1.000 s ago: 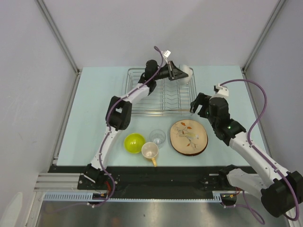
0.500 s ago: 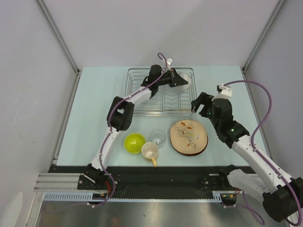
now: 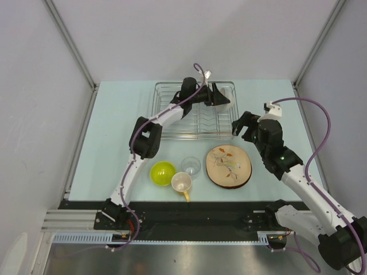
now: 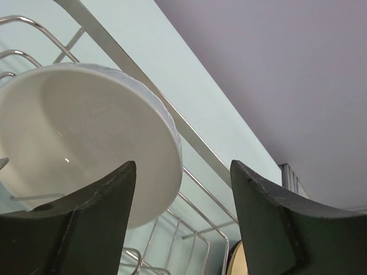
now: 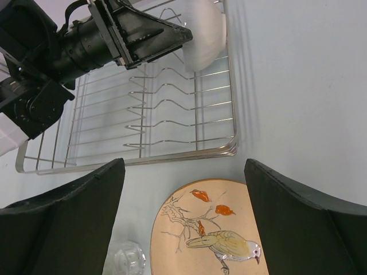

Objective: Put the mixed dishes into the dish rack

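Left pincer [image 4: 183, 165] first: on the wrist view I've got both fingers spread wide with nothing pinched between them, and the white bowl [image 4: 86, 132] sits just past the left-hand finger. The bowl is tipped up on its edge in the far right corner of the dish rack [image 3: 172, 123], its mouth turned back toward my left wrist camera and its ribbed rim leaning near the rack's far rail. From above, the rack's long axis runs left to right across the table [image 3: 114, 143], and the left arm reaches along it with its fingers pointing right, at the bowl. Right pincer [image 5: 184, 166]: its jaws are spread too and empty, hanging above the table just beside the rack's near right corner and pointing mostly level, to the left. Below it the round wooden plate [image 3: 229, 166] lies flat on the table in front of the rack, painted bird side up. To the plate's left, the small clear glass [image 3: 191, 166], the lime-green bowl [image 3: 163, 172] and the yellow-orange mug [image 3: 182, 183] cluster close together. The mug's mouth faces up and its handle points toward the arm bases.
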You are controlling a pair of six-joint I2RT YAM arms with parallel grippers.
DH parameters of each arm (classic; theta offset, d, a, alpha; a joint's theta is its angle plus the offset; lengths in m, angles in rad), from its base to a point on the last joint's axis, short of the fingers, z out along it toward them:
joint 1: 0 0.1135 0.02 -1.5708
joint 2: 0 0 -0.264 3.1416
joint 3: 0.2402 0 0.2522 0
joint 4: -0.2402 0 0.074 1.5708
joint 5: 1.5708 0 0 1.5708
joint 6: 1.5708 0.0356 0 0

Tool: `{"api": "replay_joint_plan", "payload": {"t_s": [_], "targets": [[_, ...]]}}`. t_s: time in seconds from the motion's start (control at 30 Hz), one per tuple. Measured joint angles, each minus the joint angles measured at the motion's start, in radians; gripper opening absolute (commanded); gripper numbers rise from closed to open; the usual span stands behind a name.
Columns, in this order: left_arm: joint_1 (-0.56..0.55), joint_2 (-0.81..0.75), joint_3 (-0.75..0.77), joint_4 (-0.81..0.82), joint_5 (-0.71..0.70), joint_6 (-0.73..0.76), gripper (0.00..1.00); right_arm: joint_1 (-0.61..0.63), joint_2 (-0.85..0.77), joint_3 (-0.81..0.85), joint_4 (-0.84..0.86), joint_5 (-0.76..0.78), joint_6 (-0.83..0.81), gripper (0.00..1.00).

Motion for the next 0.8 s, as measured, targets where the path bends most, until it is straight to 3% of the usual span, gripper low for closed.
{"api": "replay_joint_plan", "payload": {"t_s": [0.23,0.37,0.57,0.8], "targets": [[0.003,-0.124,-0.043,-0.077,0.063,0.097,0.80,-0.006,-0.004,0.000,0.000,-0.002,0.000,0.91],[0.011,-0.279,-0.057,-0.185,0.110,0.195,0.79,-0.014,-0.002,0.000,0.000,-0.002,-0.004,0.91],[0.039,-0.644,-0.243,-0.554,0.060,0.571,0.74,-0.041,0.050,0.000,0.004,0.000,0.008,0.90],[0.063,-1.125,-0.672,-1.007,-0.227,1.076,0.68,-0.044,0.057,-0.002,0.024,-0.002,0.022,0.91]]}}
